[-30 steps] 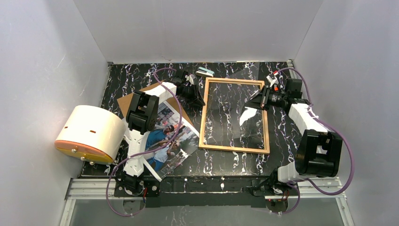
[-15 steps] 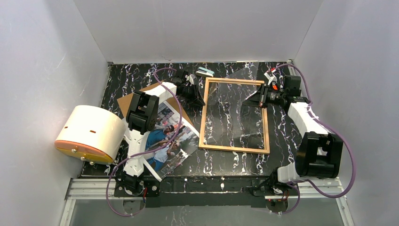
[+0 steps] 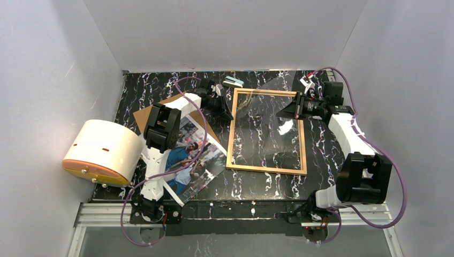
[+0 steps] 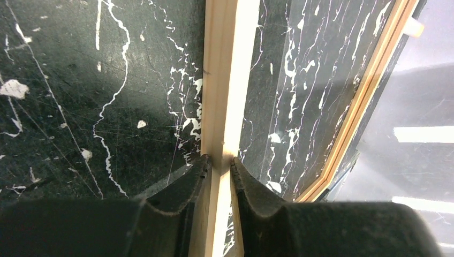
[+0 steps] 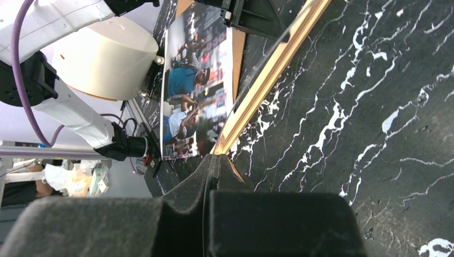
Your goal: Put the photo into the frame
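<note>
top view: photo (image 3: 195, 166) lying just left of frame (image 3: 266, 169), partly on brown backing board (image 3: 143, 115), clear pane (image 3: 275, 83) tilted up; left wrist: left gripper (image 4: 219, 160) clamped narrow on frame's wooden rail; right wrist: right gripper (image 5: 213, 160) pinched shut on clear pane's edge.

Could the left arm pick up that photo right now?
Probably not yet. The left gripper is clamped on the left rail of the frame, so it would have to let go first. The photo lies close beside that arm, partly under it.
</note>
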